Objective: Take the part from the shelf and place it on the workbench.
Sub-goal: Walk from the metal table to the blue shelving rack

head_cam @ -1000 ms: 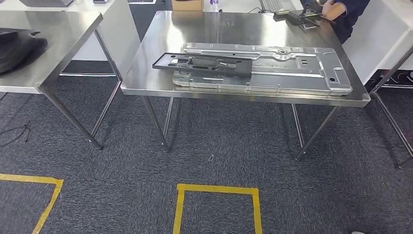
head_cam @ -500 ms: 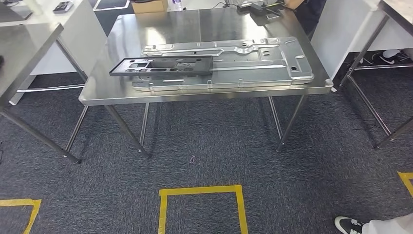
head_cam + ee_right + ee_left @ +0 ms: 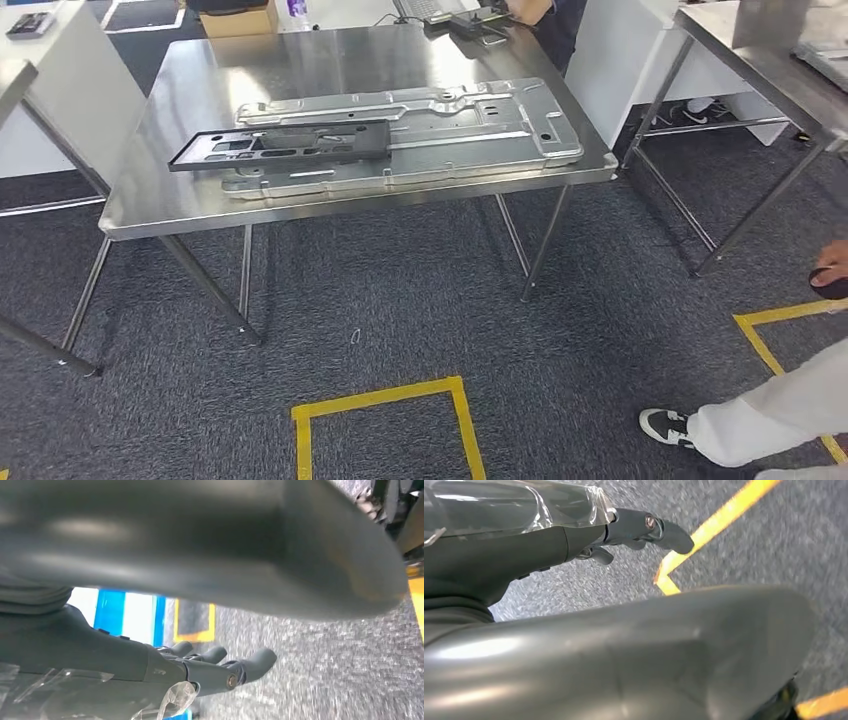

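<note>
The steel workbench (image 3: 170, 205) stands ahead in the head view. A long silver sheet-metal panel (image 3: 450, 125) lies along it, and a flat black part (image 3: 280, 146) with cut-outs rests on the panel's left half, overhanging its left end. My left hand (image 3: 639, 530) hangs over the grey carpet, fingers stretched out and holding nothing. My right hand (image 3: 220, 667) also hangs low with its fingers spread and nothing in them.
A second steel table (image 3: 760, 60) stands to the right, another table's corner (image 3: 15, 75) to the left. A person's leg and shoe (image 3: 665, 425) are at the lower right. Another person (image 3: 545, 12) works behind the bench. Yellow tape (image 3: 380, 395) marks the carpet.
The camera has swung to the right, so the whole scene slid left. The right-hand table and a person's leg have come into the picture. Nothing on the workbench has moved.
</note>
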